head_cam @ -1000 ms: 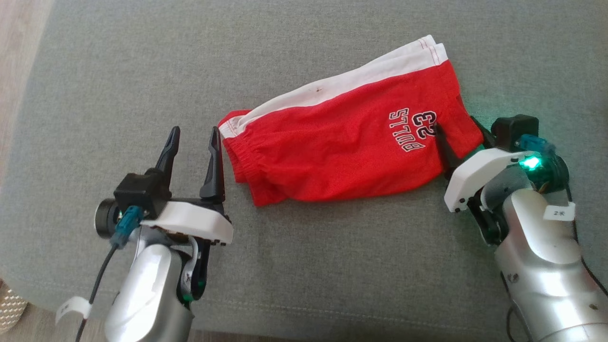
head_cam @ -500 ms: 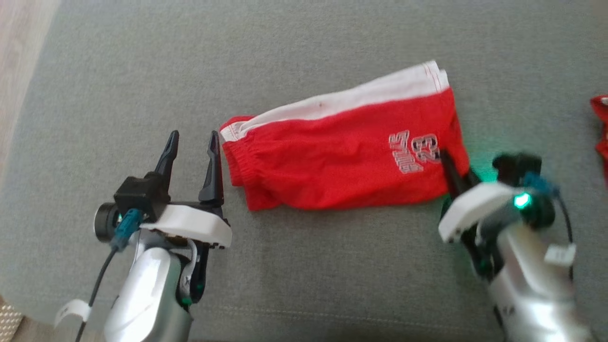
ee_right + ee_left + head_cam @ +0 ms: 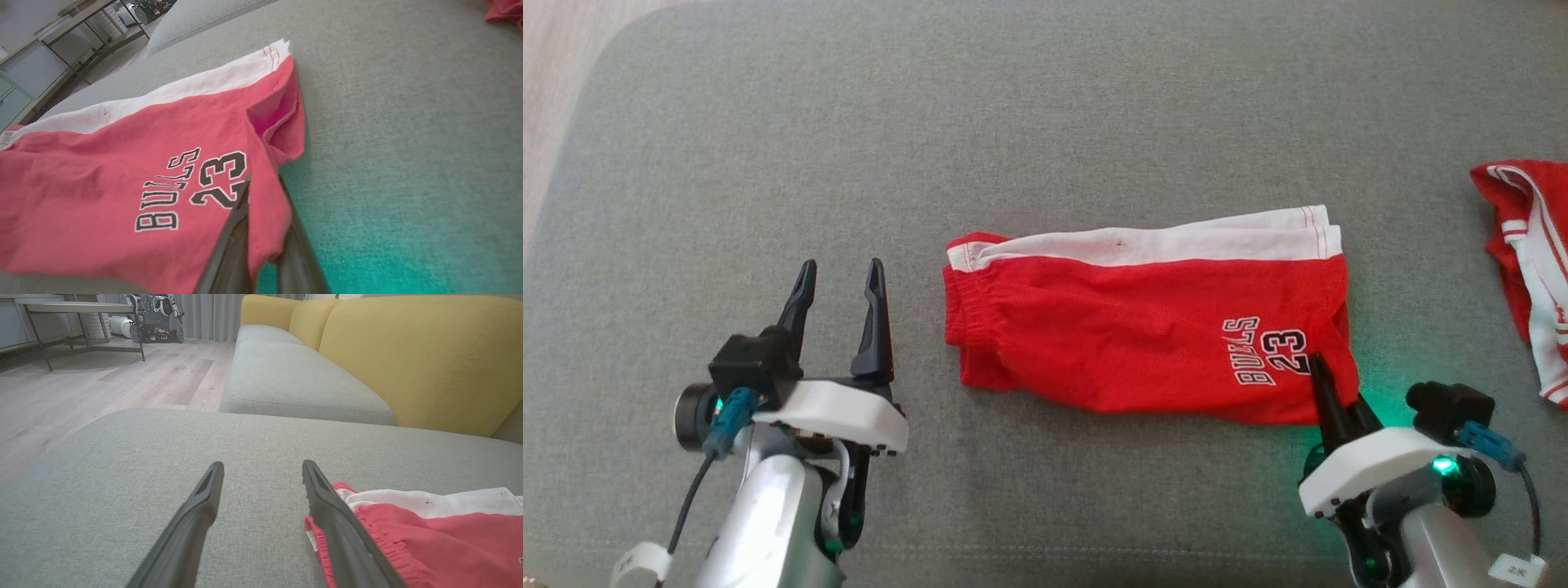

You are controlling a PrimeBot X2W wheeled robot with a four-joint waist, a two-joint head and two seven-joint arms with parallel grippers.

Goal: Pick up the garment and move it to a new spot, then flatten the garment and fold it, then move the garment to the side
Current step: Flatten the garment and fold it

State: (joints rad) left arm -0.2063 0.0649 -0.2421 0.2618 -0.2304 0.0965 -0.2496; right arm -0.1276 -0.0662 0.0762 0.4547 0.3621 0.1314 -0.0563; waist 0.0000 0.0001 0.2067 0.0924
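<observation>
Grey sofa cushion (image 3: 1045, 98): red Bulls shorts (image 3: 1143, 327) lie left-right, waistband (image 3: 960, 327) leftward; right gripper (image 3: 1331, 384) pinches their hem corner (image 3: 1347, 371), left gripper (image 3: 841, 273) spread wide, empty.

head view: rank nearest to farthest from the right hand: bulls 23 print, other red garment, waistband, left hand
1. bulls 23 print, beside right hand
2. other red garment, far right
3. waistband, shorts' left end
4. left hand, lower left

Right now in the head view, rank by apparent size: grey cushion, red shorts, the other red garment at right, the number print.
1. grey cushion
2. red shorts
3. other red garment; the picture's edge cuts it off, so its full size is unsure
4. number print on the shorts
</observation>
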